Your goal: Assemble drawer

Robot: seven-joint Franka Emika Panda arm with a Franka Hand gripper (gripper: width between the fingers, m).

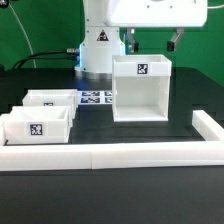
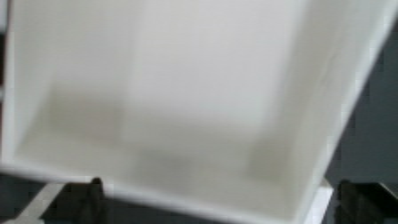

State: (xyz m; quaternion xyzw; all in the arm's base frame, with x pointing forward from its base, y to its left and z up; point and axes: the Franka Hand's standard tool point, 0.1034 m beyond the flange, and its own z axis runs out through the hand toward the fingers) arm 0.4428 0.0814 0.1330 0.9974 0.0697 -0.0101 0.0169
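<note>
The tall white boxy casing (image 1: 140, 92) stands on the table right of centre with its open side toward the front and a tag on its top front. It fills the wrist view (image 2: 178, 90). Two shallow white trays lie at the exterior view's left, one farther back (image 1: 50, 99) and one nearer (image 1: 36, 128), each with a tag. My gripper (image 1: 150, 43) hovers just above the casing's back top edge, open and empty. Its dark fingertips (image 2: 71, 202) show on either side of the casing in the wrist view, gripper (image 2: 217, 205).
A long low white rail (image 1: 110, 153) runs along the front and turns back at the exterior view's right (image 1: 208, 125). The marker board (image 1: 95, 97) lies flat between the trays and the casing. The arm's base (image 1: 98, 50) stands behind.
</note>
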